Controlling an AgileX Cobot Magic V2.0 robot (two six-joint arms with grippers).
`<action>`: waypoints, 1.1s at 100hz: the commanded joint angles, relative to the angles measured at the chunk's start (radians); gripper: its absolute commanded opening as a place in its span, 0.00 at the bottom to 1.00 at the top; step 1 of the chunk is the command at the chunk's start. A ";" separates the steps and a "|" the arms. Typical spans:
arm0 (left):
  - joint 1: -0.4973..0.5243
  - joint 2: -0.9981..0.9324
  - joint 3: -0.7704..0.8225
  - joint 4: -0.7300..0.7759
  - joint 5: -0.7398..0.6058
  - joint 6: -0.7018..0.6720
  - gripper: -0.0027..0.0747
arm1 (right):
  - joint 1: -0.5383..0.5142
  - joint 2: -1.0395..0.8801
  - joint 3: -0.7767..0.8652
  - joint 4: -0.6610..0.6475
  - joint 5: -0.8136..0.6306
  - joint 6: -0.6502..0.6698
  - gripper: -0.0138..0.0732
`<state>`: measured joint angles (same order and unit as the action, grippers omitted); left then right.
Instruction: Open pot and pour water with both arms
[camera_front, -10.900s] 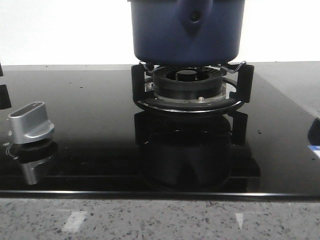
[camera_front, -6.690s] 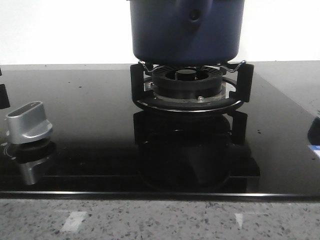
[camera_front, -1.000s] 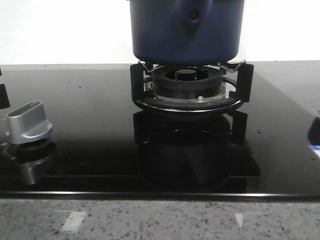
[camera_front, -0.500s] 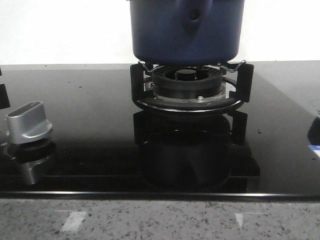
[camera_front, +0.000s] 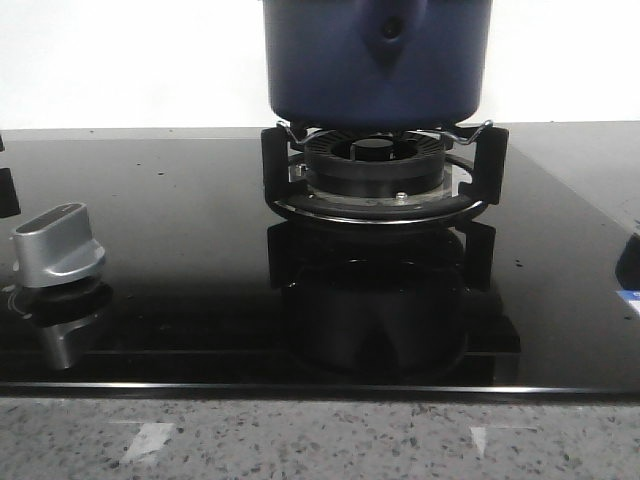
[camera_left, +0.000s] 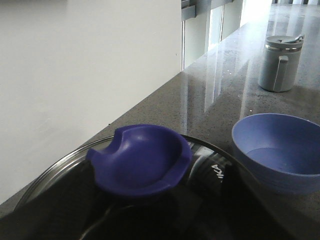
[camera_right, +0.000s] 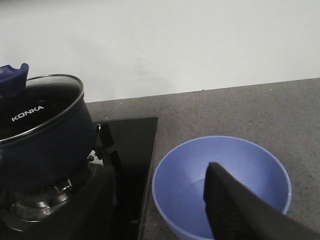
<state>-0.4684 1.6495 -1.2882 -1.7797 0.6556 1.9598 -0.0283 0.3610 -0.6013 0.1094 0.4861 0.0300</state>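
One pot (camera_front: 375, 60) matters here, a dark navy one standing on the black burner ring (camera_front: 378, 170) of the glass hob (camera_front: 180, 250), toward twelve o'clock in my front view, its triangular handle mount with the round rivet hole facing me. A silver knob (camera_front: 58, 247) stands on the hob well apart at about nine o'clock. From my left wrist I look at a low slant across the pot's glass lid (camera_left: 65, 167) and its blue cupped knob (camera_left: 140, 160); my left fingers do not show clearly there, so I cannot tell whether they are spread or pressed together. A blue bowl (camera_left: 277, 150) with a little water sits on the speckled worktop (camera_left: 220, 85) just beside the pot, and a grey lidded mug (camera_left: 280, 62) stands farther off. From my right wrist, one dark finger (camera_right: 240, 210) hangs over that bowl; its partner shows over the hob by the pot, well apart from it.
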 joint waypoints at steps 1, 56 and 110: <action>-0.014 -0.015 -0.047 -0.093 0.028 -0.006 0.63 | 0.003 0.016 -0.035 -0.002 -0.067 -0.010 0.58; -0.014 0.022 -0.079 -0.093 0.129 -0.014 0.63 | 0.003 0.016 -0.035 0.049 -0.067 -0.010 0.58; -0.014 0.047 -0.144 -0.083 0.169 -0.138 0.75 | 0.003 0.016 -0.035 0.051 -0.067 -0.010 0.58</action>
<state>-0.4721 1.7471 -1.3928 -1.7781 0.7601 1.8347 -0.0283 0.3610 -0.6013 0.1556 0.4878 0.0300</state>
